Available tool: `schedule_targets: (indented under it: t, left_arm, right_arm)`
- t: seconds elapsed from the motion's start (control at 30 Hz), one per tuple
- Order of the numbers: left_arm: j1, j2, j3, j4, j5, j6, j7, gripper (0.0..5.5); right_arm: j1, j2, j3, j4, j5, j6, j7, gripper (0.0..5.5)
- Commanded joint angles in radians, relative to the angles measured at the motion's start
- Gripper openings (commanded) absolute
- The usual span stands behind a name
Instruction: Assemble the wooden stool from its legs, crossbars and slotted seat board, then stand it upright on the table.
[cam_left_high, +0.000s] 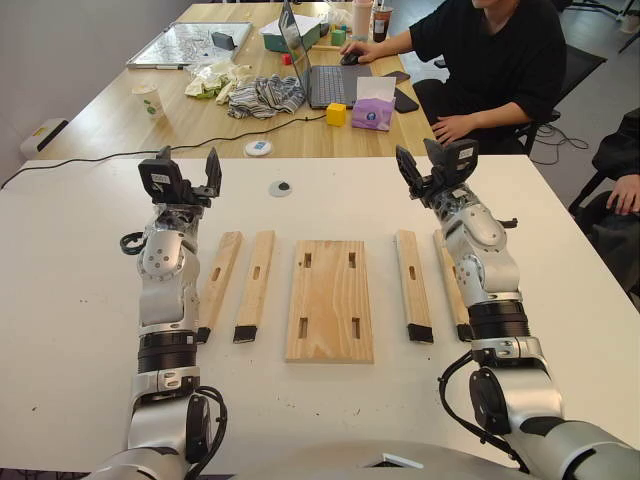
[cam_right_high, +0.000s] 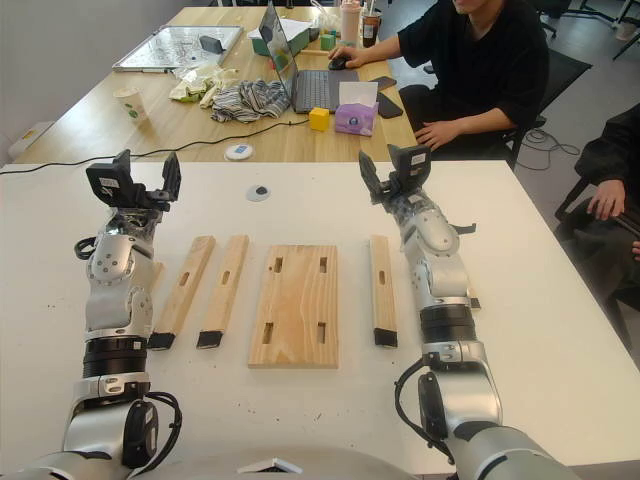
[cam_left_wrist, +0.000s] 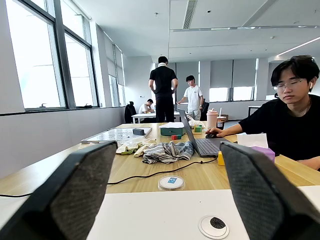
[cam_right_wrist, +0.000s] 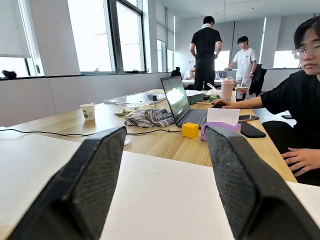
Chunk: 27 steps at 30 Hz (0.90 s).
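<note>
On the white table (cam_left_high: 70, 330) the slotted seat board (cam_left_high: 329, 298) lies flat at the centre, with 2 legs (cam_left_high: 255, 283) on its left and 2 right-side legs (cam_left_high: 413, 283), the outer one partly under the arm. The left gripper (cam_left_high: 188, 166) and right gripper (cam_left_high: 424, 165) hang spread and empty above the legs' far ends. A round grey cap (cam_left_high: 281, 188) lies beyond the board. On the wooden table behind, a tissue box (cam_left_high: 373, 108) has a tissue sticking out.

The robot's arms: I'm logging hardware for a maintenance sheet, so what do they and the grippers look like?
The left arm and right arm are rounded silver-grey shells with black forearm bands and looping black cables. The left gripper and right gripper are black, each with two wedge-shaped fingers faced in dark textured pads.
</note>
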Motion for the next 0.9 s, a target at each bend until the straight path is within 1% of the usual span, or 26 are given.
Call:
schedule_targets:
  t: [0.03,0.7,0.9]
  left_arm:
    - [0.019,-0.007,-0.001,-0.016,-0.010,0.012,-0.008,3.78]
    - [0.018,-0.010,-0.015,-0.009,0.010,0.009,0.012,3.78]
    - [0.043,-0.021,-0.016,-0.034,0.005,0.012,0.020,3.78]
  right_arm:
    - [0.014,0.003,0.017,0.007,-0.024,-0.002,0.001,2.91]
    - [0.037,0.011,0.001,-0.022,-0.025,0.023,-0.022,2.91]
    - [0.026,0.002,-0.003,-0.015,-0.019,0.027,-0.015,2.91]
